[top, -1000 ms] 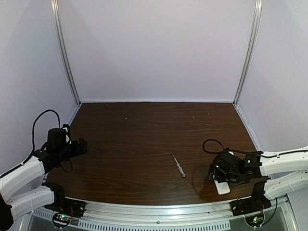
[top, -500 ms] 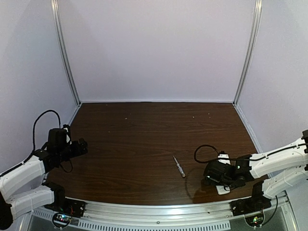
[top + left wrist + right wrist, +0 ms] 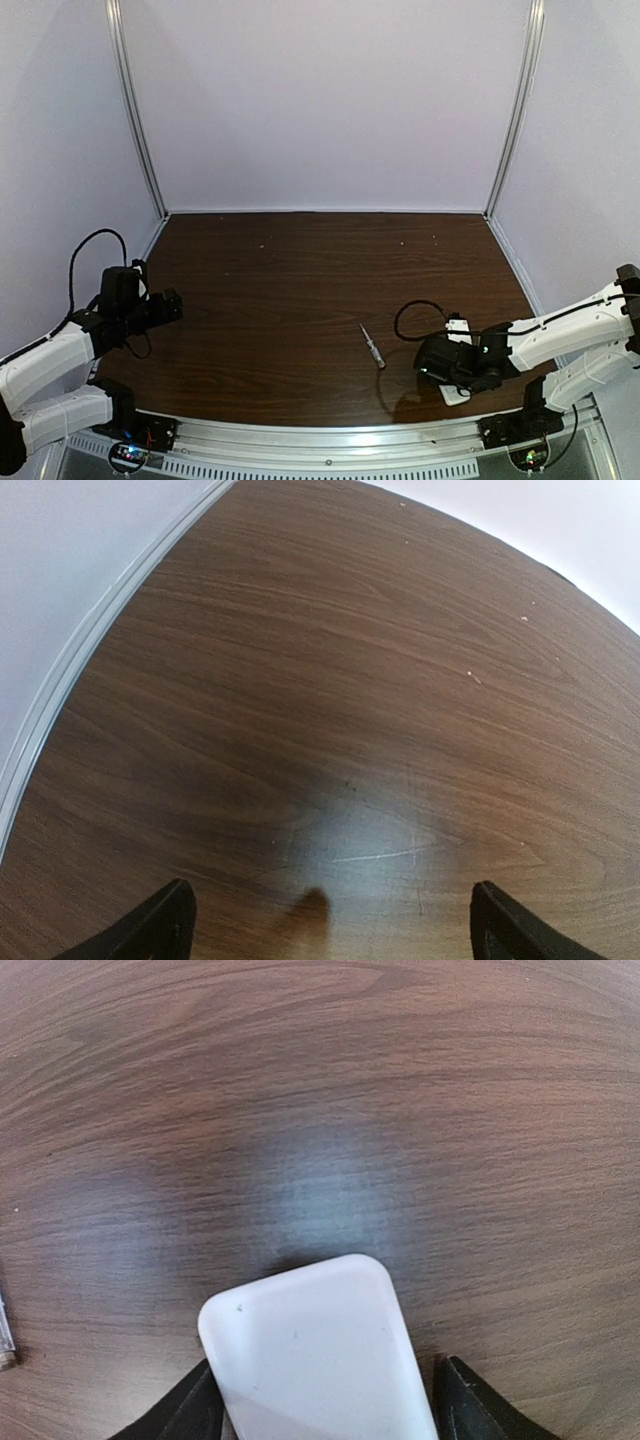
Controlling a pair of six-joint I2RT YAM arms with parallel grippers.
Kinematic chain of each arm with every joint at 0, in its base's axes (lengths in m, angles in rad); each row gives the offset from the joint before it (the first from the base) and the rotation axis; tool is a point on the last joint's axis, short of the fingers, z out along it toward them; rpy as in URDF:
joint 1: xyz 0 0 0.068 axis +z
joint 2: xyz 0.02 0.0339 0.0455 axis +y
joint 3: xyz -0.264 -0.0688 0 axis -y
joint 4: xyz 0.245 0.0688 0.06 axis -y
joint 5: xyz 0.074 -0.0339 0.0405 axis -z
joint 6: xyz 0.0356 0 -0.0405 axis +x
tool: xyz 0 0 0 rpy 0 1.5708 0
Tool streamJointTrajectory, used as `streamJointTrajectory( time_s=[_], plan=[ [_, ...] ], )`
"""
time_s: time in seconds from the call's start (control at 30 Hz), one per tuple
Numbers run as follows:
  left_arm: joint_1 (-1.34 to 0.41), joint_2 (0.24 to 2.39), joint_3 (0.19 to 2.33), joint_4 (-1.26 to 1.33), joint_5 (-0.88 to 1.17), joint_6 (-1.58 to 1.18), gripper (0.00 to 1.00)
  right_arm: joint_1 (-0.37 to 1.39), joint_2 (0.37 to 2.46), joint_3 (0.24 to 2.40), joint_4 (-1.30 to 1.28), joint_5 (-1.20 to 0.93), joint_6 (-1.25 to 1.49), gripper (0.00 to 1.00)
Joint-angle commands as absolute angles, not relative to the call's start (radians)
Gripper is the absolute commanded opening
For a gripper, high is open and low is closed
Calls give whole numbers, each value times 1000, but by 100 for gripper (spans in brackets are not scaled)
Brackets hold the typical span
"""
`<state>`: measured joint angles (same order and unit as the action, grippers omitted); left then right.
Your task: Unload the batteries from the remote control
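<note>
Right claw [image 3: 325, 1405] slid left over remote control [image 3: 310, 1350] | grip unclear, remote's near end cut off | left claw [image 3: 330, 925] open

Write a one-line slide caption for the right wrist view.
Right hand straddles the white remote control on the wooden table, a finger on each side; screwdriver handle at the left edge.

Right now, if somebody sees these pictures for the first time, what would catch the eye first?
The white remote control at the near right of the dark table, with the right claw straddling it. Then the thin silver screwdriver, lying alone just left of it.
</note>
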<state>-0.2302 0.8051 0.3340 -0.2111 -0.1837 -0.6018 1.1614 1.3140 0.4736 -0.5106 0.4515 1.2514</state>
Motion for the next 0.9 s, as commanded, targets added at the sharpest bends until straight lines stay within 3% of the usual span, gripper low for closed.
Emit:
streamJointTrajectory(
  time_s=[0.0,0.7,0.87],
  plan=[
    [-235,816,359,-190,-196,-612,97,1177,1329,468,-487,333,1235,72],
    [-239,803,354,-183,-187,-607,97,1070,1633,793,-428,414,981,66],
    [-241,796,352,-180,-183,-605,97,1030,1647,816,-402,396,916,77]
  ],
)
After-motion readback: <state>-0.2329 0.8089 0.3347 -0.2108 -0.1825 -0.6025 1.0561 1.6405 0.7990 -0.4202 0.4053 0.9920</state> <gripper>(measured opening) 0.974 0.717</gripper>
